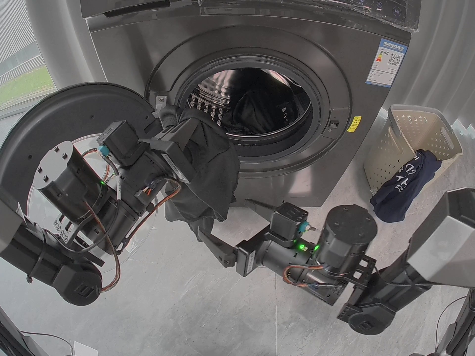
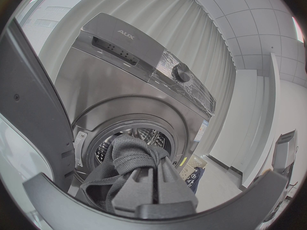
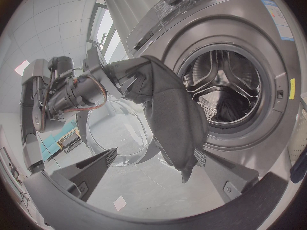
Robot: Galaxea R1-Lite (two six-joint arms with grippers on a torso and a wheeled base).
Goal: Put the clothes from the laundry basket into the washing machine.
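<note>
A dark grey garment (image 1: 213, 169) was held by the left tool (image 1: 170, 119), whose fingers were clamped tight on a bunched fold of it. This was seen left of centre in the head view, just in front of the washing machine (image 1: 297, 40), at the left edge of its round opening (image 1: 277, 139). The rest of the cloth was left hanging below the opening's lower rim. The door (image 1: 74, 110) was swung fully aside at the left of the frame. Dark clothes (image 1: 252, 110) were seen lying inside the drum. The right tool (image 1: 223, 216) was held low in the centre, beneath the hanging garment, its fingers spread wide with nothing gripped. At the right of the frame a cream laundry basket (image 1: 391, 159) was set on the floor (image 1: 173, 297) beside the machine, and a navy garment (image 1: 403, 186) was draped over its rim.
</note>
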